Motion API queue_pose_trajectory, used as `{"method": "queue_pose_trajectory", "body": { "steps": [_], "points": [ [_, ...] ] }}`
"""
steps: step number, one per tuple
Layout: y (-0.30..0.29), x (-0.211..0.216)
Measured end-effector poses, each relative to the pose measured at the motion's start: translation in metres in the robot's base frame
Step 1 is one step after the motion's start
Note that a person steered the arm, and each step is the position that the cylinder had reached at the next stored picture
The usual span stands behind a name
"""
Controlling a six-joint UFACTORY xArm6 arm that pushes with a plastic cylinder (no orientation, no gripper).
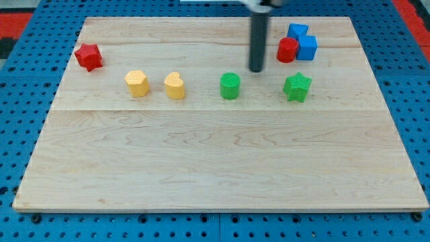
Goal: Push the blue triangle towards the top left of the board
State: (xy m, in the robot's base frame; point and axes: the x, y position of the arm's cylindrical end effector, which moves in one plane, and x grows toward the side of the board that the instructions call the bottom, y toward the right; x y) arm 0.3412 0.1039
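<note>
— Board (215, 168) first: what are you working on?

— Pale wooden planks fill most of the view, lying on a blue pegboard table (20, 222) that shows round every edge.

— And your end of things? Anything held?

— I have no jaws to open or close, only a straight dark rod (257, 40) coming down from the view's top. It grips nothing. My tip (256, 70) stands on bare wood and touches no block. It is just left of the red cylinder (287, 50), above and between the green cylinder (230, 86) and the green star (297, 87).

— Where is the blue piece you are after?

— At the view's top right I count two blue blocks pressed together: one (297, 31) at the back, one (307, 47) in front and slightly right. From here the back one is the triangle, and the front one is a cube. The red cylinder sits against the front one's left side. The cluster lies right of my tip, close by but apart from it.

— Count the rest for me.

— Eight blocks in all. Two blue, as said. Two red: the cylinder and a red star (89, 57) far off near the board's upper left edge. Two green: the cylinder and the star, well apart in the middle row. Two yellow: a yellow hexagon (137, 83) and, just right of it, a yellow heart (175, 85), near each other but not touching.
</note>
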Motion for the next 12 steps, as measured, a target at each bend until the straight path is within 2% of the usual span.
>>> {"method": "queue_pose_trajectory", "body": {
  "steps": [1, 2, 3, 4, 5, 6, 7, 9, 10, 11, 12],
  "points": [
    [0.086, -0.017],
    [0.096, -0.054],
    [0.042, -0.074],
    [0.013, -0.086],
    [0.085, -0.069],
    [0.147, -0.087],
    [0.144, -0.134],
    [0.111, -0.15],
    [0.061, -0.149],
    [-0.017, -0.148],
    [-0.038, -0.133]
  ]
}}
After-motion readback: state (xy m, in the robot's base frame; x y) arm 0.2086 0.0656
